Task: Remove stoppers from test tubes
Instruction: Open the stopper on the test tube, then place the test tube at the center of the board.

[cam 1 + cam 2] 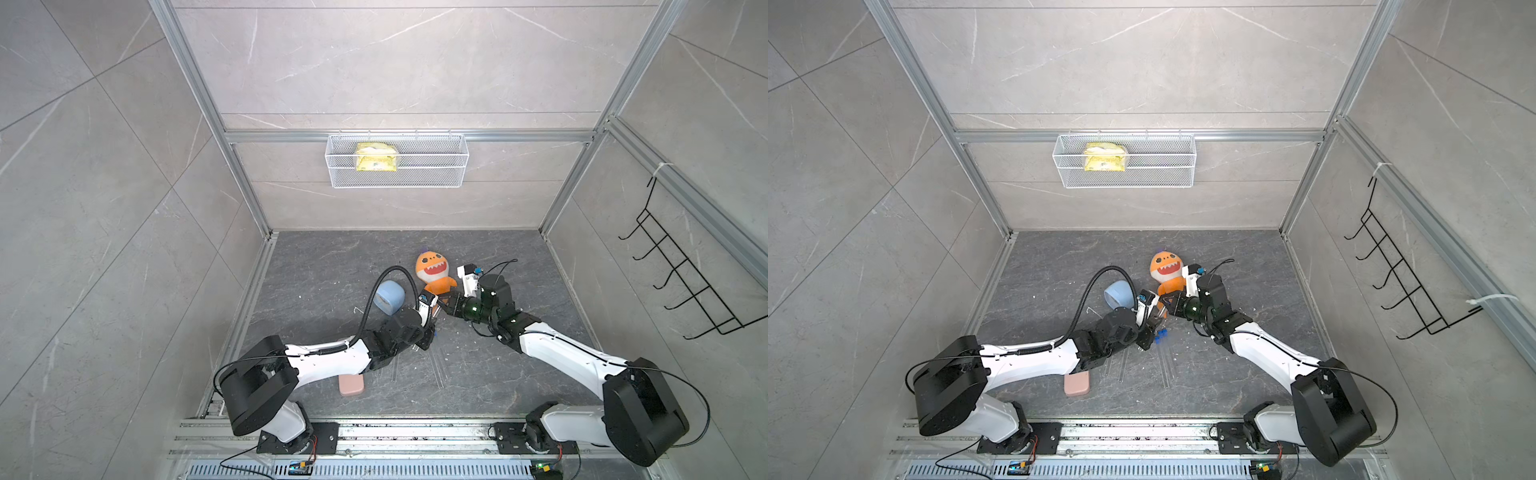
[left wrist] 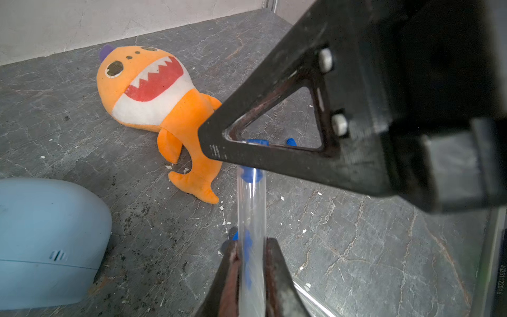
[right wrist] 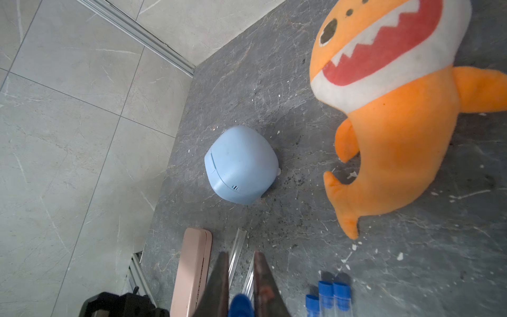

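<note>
Pale grey marble-look tiled walls [image 1: 395, 62], silver aluminium frame rails [image 1: 407, 136].
Dark grey veined stone floor [image 1: 332, 266] below; white wire-mesh basket [image 1: 432, 170] hangs on the back rail, yellow packet [image 1: 376, 158] inside; black wire hook rack [image 1: 685, 262] on the side wall.

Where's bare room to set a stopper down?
Free: the strip between plush and back wall; the patch between right arm and right wall; left of the blue case. Crowded: centre, with tubes and stoppers.
</note>
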`<state>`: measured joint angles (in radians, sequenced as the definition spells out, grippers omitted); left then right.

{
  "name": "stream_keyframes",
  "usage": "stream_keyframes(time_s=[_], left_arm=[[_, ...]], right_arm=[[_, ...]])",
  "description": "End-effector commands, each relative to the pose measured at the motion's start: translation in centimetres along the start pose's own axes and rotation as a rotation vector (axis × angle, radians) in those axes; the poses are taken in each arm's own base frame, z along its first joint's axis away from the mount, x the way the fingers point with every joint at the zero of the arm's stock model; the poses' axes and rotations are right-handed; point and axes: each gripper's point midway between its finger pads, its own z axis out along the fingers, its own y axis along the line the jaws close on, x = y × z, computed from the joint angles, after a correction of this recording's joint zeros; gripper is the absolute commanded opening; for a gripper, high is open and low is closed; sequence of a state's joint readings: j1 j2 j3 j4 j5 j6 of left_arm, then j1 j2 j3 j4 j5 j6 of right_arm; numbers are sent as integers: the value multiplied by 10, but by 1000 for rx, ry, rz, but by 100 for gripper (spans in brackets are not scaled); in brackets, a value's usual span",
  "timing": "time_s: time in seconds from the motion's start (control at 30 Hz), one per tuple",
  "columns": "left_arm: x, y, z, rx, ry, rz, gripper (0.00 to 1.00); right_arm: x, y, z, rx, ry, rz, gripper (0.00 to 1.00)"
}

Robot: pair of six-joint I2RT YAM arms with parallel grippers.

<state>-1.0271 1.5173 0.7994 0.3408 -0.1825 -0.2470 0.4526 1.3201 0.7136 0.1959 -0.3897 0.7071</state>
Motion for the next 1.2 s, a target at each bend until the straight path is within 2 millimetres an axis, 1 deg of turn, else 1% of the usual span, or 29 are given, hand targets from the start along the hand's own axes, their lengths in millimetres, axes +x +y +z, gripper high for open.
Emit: stream_keyframes(time_s=[0.0, 0.2, 0.3, 0.4, 0.57, 0.63, 0.73, 0.87, 1.0, 1.1, 1.17], left_arm=[[13, 10, 3, -24, 15, -30, 0], [28, 19, 4, -53, 52, -41, 0], [29, 20, 2, -57, 58, -48, 0], [26, 23, -6, -69, 56, -58, 0], [22, 31, -28, -121, 68, -86, 0], [26, 35, -34, -149, 95, -105, 0], [36, 39, -37, -170, 134, -150, 0], [51, 33, -33, -186, 166, -217, 0], [65, 25, -22, -230, 190, -276, 0], [76, 24, -13, -281, 206, -315, 0], [81, 27, -10, -325, 216, -336, 0]], right_arm=[[-33, 18, -13, -60, -93, 11, 0], [-44, 19, -21, -82, -119, 45, 0], [-50, 11, -26, -40, -135, 29, 0], [-57, 0, -35, 41, -158, -11, 0], [-61, -20, -48, 189, -166, -87, 0], [-59, -26, -51, 224, -164, -101, 0], [-56, -34, -53, 258, -160, -105, 0], [-50, -46, -54, 307, -148, -92, 0], [-46, -59, -56, 364, -143, -80, 0], [-44, -65, -58, 395, -140, -81, 0], [-44, -69, -60, 418, -142, -86, 0]])
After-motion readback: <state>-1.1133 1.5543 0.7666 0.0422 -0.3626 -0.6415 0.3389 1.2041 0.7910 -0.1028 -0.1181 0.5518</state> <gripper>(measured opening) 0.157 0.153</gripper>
